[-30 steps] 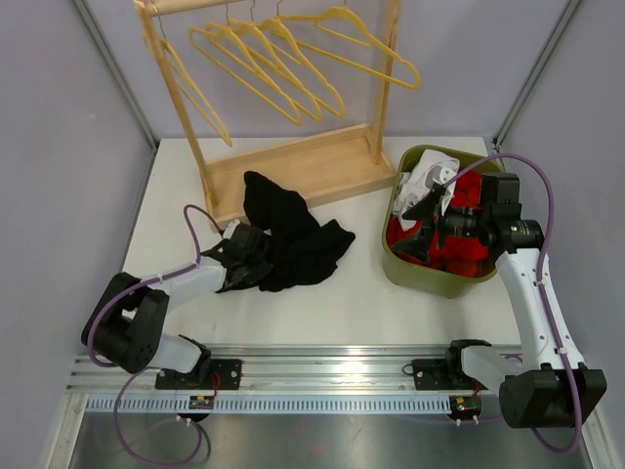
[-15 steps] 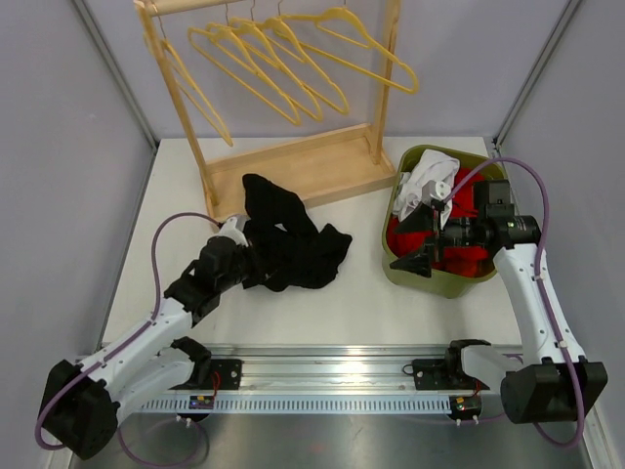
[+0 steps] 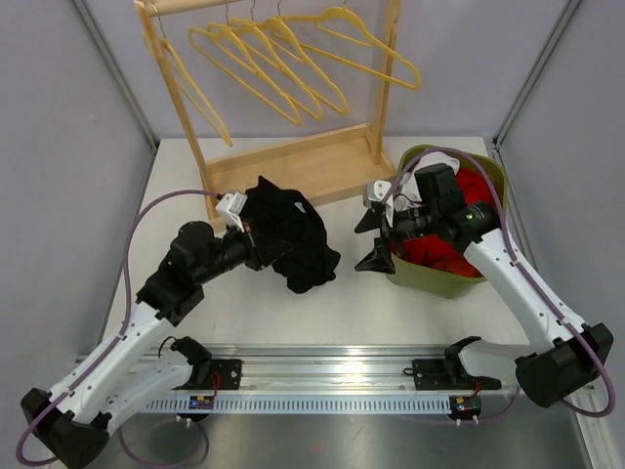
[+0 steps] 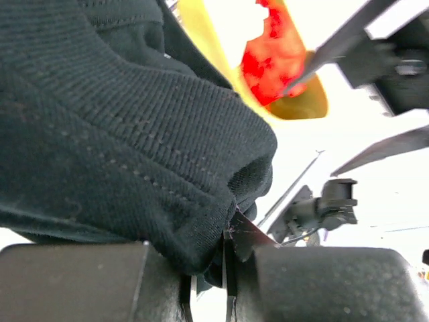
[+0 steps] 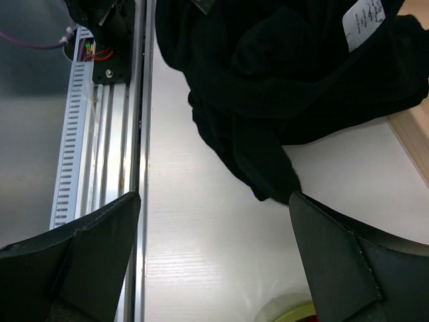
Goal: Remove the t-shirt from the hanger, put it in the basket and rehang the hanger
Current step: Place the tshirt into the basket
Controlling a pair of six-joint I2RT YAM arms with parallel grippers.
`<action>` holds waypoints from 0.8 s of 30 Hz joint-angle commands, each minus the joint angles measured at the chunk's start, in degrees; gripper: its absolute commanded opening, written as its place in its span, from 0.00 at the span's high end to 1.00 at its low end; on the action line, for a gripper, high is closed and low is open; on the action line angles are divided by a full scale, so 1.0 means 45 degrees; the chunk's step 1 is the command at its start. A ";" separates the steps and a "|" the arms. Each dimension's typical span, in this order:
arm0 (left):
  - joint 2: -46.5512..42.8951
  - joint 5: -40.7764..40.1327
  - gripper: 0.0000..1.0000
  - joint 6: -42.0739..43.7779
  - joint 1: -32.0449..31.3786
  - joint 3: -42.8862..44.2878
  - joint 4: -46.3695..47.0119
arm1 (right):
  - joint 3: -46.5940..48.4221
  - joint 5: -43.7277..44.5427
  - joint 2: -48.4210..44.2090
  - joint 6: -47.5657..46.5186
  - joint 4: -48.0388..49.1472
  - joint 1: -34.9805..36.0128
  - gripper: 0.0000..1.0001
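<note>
Since 1 second ago the left arm has risen and swung its elbow out, lifting the black t-shirt point(image 3: 293, 234) off the table point(image 3: 361, 303) into a bunched lump just in front of the wooden rack point(image 3: 293, 171). The right arm has come left, from above the green bin's left edge. The left gripper point(image 3: 256, 244) is clamped on a thick fold of the knit, its 2 fingers nearly together in the left wrist view. The right gripper point(image 3: 371, 241) stands wide apart, holding nothing, pointed at the shirt from just beside it. All the yellow hangers point(image 3: 283, 59) hang bare on the rail. Whether the shirt's lowest fold touches the table I cannot tell. A white tag point(image 5: 365, 23) shows on the cloth.
</note>
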 commanded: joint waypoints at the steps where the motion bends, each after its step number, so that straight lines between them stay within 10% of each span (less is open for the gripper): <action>1: -0.0128 0.1189 1.00 0.0591 -0.0207 0.1544 0.0848 | 0.1016 0.0524 0.0293 0.2057 0.1787 0.0587 0.01; 19: 0.1396 0.3378 1.00 -0.1069 -0.1008 0.3948 0.5416 | 0.1037 -0.3578 0.2422 0.7468 0.9638 0.2559 0.01; 22: 0.1611 0.3202 1.00 -0.0952 -0.1086 0.4007 0.5769 | 0.1096 -0.3793 0.2657 0.7942 0.9895 0.3145 0.09; 24: 0.1611 0.3066 1.00 -0.0913 -0.1086 0.3852 0.5867 | 0.1018 -0.3793 0.2677 0.8273 0.9973 0.3264 0.31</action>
